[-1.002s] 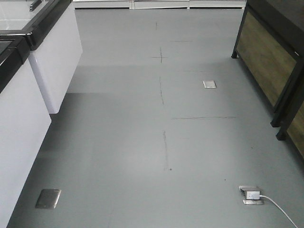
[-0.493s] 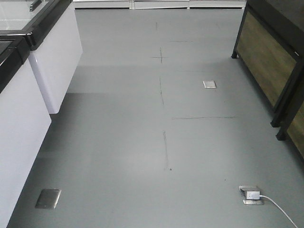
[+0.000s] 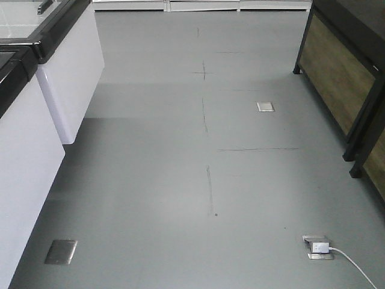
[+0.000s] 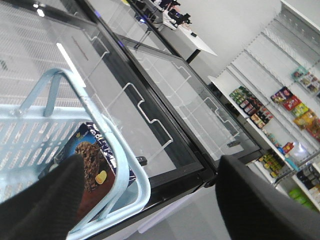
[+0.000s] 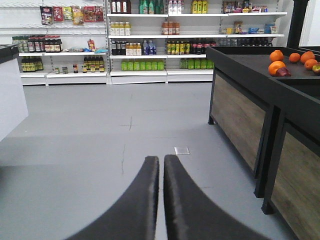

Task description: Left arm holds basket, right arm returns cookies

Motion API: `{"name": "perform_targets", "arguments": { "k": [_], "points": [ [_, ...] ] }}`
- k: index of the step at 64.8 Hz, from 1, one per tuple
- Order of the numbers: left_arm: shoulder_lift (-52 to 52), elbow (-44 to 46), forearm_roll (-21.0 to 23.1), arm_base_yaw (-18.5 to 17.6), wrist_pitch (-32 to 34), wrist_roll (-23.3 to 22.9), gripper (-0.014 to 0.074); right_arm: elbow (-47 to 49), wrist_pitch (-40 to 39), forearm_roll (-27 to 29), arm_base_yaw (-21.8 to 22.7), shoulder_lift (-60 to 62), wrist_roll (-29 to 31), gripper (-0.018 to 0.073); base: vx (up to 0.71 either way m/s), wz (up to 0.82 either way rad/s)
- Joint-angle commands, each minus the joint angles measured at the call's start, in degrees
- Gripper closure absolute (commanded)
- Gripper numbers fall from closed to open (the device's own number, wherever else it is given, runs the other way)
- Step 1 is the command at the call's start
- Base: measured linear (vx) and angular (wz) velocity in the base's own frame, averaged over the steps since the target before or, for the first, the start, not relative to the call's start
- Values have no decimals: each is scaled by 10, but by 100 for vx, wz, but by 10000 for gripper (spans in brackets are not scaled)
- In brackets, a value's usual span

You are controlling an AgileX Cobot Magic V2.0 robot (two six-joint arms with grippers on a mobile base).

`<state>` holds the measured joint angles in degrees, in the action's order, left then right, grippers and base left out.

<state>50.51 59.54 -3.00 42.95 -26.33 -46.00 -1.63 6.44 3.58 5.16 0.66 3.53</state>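
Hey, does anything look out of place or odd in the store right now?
Mostly tidy. The light blue plastic basket, dark navy cookie box inside, seems to sit atop the freezer's glass lid, near its edge. A white cable trails across the grey floor from a floor socket.

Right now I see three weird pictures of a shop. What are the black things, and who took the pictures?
The pictures come from a robot with two arms. Each arm ends in a two-finger pincer called a gripper. One camera looks forward at the grey floor, past white cabinets. Another camera sits on the left wrist. There the left gripper has its black fingers wide apart beside a light blue basket. A dark cookie box is inside the basket, and a glass-topped freezer is behind it. I cannot tell whether the gripper holds the basket. The last camera sits on the right wrist. The right gripper is closed, holds nothing and points at shelves of bottles.
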Motion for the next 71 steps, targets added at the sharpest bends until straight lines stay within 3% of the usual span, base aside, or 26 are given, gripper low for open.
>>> {"name": "perform_targets", "arguments": {
  "k": [1,14,27,47,64,71],
  "points": [
    [19,12,0,8,48,-61,101,-10,-39,-2,0,7,5,565,0,0],
    [74,12,1,23,75,-191,104,-10,-39,-2,0,7,5,565,0,0],
    [121,12,0,28,128,-255,105,-10,-39,-2,0,7,5,565,0,0],
    [179,12,1,28,260,-259,105,-10,-39,-2,0,7,5,565,0,0],
    [178,12,0,29,170,-259,123,-10,-39,-2,0,7,5,565,0,0],
    [182,12,0,29,164,-259,133,-10,-39,-2,0,7,5,565,0,0]
  ]
}}
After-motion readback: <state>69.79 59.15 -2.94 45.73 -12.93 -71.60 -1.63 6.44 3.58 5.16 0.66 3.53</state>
